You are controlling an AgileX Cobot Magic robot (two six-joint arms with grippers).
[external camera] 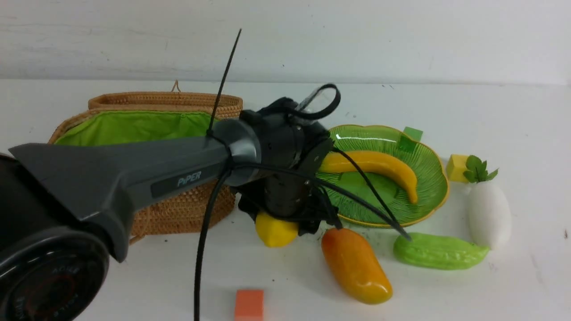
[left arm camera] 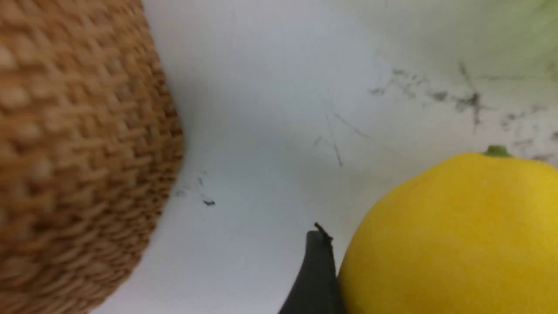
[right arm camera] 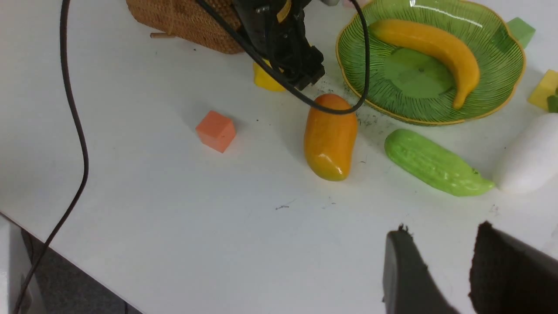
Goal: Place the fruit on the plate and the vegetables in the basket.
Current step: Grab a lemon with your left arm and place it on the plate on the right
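Observation:
My left gripper [external camera: 281,220] reaches down beside the basket [external camera: 178,209] and is shut on the yellow lemon [external camera: 274,231], which is held just above the table. In the left wrist view one dark finger [left arm camera: 320,270] presses the lemon's [left arm camera: 449,235] side; the other finger is out of frame. The banana [external camera: 383,167] lies on the green plate [external camera: 428,178]. The mango [external camera: 355,265], the green gourd [external camera: 439,251] and the white radish [external camera: 488,214] lie on the table in front of and right of the plate. My right gripper [right arm camera: 441,229] hovers open and empty over bare table near the gourd [right arm camera: 436,163].
An orange cube [external camera: 249,304] sits near the front edge. A yellow cube [external camera: 457,167] and a green cube [external camera: 412,133] sit by the plate's right and far sides. The left arm's cable [right arm camera: 74,131] trails over the table. The table edge [right arm camera: 65,257] runs close by in the right wrist view.

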